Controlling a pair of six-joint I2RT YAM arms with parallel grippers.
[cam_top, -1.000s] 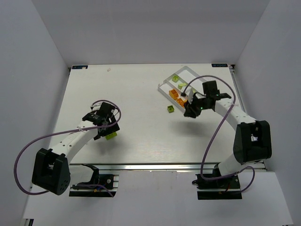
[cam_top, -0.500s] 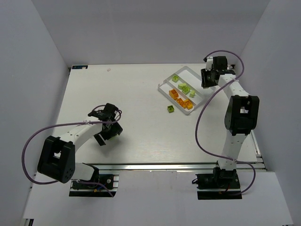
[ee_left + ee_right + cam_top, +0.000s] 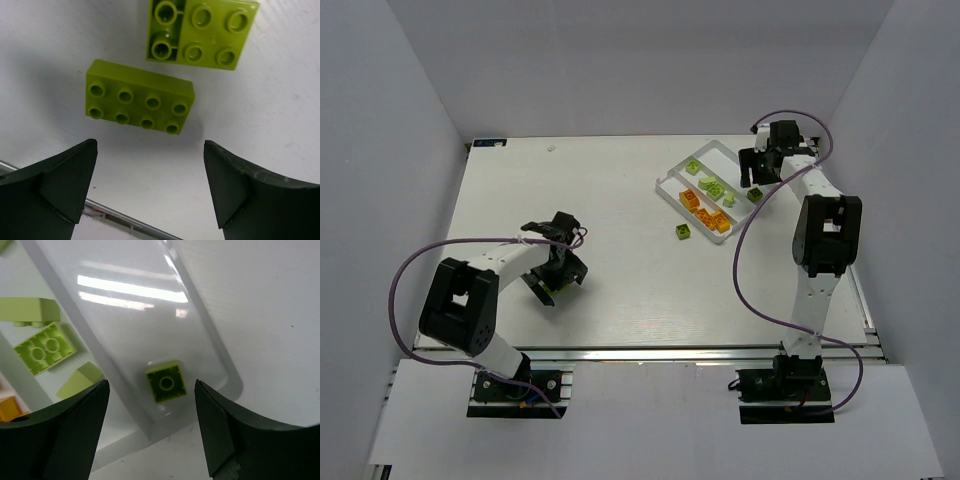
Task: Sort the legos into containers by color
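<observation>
A small square lime brick, glossy, with one round socket showing on its upturned face, lies just ahead of my right gripper, in line with the gap between the dark fingers. They stand spread with nothing pinched. The brick lies in the outermost compartment of the smooth white tray, near its rounded corner. Across the low divider, off the gripper's left finger, lie more lime legos. My left gripper is spread wide too and holds nothing. Just ahead of it an eight-stud lime brick lies studs-up on the matte white table. A squarer lime brick lies close beyond, not touching it.
</observation>
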